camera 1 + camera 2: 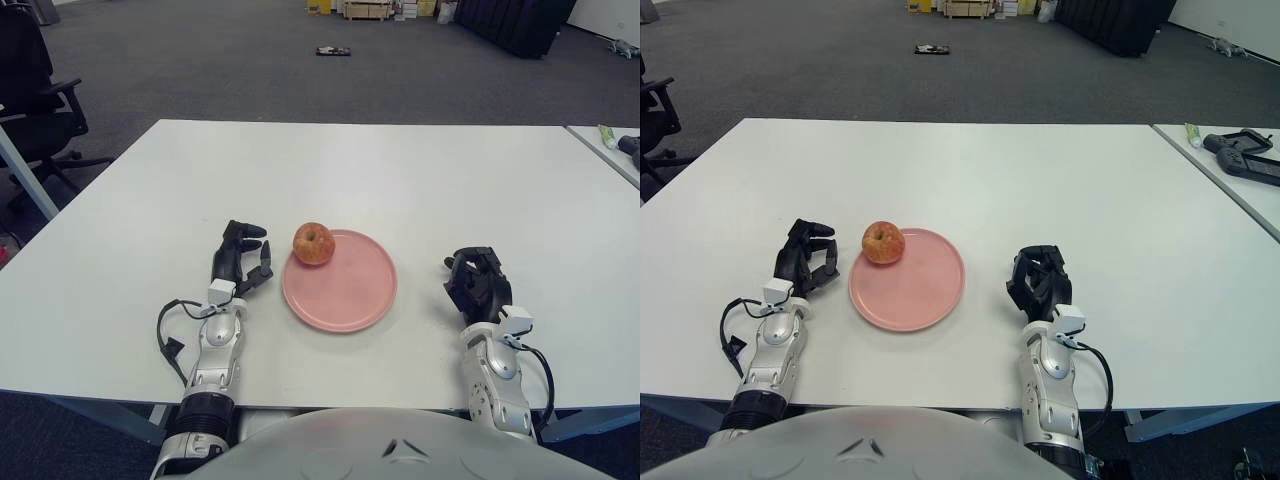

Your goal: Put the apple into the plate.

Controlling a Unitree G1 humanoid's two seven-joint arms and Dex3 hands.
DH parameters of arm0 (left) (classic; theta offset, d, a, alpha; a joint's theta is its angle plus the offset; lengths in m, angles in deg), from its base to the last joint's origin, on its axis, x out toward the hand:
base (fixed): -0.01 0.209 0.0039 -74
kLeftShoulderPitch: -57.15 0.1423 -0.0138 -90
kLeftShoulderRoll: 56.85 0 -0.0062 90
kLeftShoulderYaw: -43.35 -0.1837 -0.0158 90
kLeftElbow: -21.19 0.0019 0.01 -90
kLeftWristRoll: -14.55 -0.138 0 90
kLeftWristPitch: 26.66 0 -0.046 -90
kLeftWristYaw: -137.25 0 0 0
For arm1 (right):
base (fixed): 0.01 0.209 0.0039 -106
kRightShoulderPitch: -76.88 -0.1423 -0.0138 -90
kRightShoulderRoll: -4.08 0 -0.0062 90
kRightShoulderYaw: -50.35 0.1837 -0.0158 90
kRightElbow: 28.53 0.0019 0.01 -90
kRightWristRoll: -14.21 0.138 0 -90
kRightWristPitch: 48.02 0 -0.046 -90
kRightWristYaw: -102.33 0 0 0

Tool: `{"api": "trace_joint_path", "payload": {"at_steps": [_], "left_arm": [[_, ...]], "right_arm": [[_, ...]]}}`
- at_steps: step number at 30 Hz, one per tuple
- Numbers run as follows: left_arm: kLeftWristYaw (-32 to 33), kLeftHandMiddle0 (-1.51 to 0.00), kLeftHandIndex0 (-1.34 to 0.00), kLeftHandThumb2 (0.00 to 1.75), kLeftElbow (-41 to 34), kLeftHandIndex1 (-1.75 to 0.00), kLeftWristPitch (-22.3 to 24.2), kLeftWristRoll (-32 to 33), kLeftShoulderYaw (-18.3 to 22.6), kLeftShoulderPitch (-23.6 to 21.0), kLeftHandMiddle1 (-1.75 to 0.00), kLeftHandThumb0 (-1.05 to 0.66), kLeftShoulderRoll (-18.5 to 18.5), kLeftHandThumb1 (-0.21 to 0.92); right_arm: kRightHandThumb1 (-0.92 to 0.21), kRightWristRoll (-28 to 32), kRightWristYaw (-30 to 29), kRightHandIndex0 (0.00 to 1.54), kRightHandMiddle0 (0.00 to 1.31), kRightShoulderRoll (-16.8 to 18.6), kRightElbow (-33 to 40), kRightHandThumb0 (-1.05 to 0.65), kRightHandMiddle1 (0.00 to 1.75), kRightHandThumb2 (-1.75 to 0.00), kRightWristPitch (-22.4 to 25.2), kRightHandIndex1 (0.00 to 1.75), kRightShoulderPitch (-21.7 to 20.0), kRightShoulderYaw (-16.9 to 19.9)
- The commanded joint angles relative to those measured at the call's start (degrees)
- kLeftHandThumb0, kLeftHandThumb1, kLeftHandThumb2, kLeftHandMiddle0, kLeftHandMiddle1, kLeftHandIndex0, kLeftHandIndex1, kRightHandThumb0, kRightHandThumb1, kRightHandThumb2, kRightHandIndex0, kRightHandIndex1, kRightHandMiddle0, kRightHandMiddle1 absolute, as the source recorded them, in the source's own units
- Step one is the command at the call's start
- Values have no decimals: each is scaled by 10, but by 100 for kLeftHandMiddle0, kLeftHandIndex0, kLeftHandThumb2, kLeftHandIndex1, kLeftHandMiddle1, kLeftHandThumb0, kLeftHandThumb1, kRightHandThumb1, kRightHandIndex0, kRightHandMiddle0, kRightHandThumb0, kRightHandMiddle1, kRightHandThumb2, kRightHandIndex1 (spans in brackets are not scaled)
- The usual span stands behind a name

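Note:
A red-yellow apple (pixel 314 243) stands upright on the far left part of the pink plate (pixel 350 290), close to its rim. My left hand (pixel 242 258) is just left of the plate, a small gap from the apple, its fingers relaxed and holding nothing. To the right of the plate shows my right hand (pixel 477 280), fingers curled with nothing in them.
The white table (pixel 400 170) spreads wide beyond the plate. A second table (pixel 612 150) at the far right carries a marker and a dark device. An office chair (pixel 35 90) stands off the table's left corner.

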Motion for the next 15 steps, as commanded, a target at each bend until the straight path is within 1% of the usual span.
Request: {"api": "trace_joint_path", "payload": {"at_steps": [1,7,15], "left_arm": [[8,-64,-39,96,6,-175,5,-4,3,6,-161,-40,1,61],[9,-66,-39,95,3,-175,9,-4,3,7,-162,-39,1,61],[5,-65,-38,95,-2,-175,16,3,5,8,-161,-39,1,61]], "right_arm": [[-68,3,-1,52,33,13,0,-38,175,-85,0,136,-10,0],[-68,-5,-5,53,33,12,0,-38,175,-85,-1,136,-11,-2],[-68,-6,-4,53,33,11,1,-38,175,-85,0,136,-11,-4]]}}
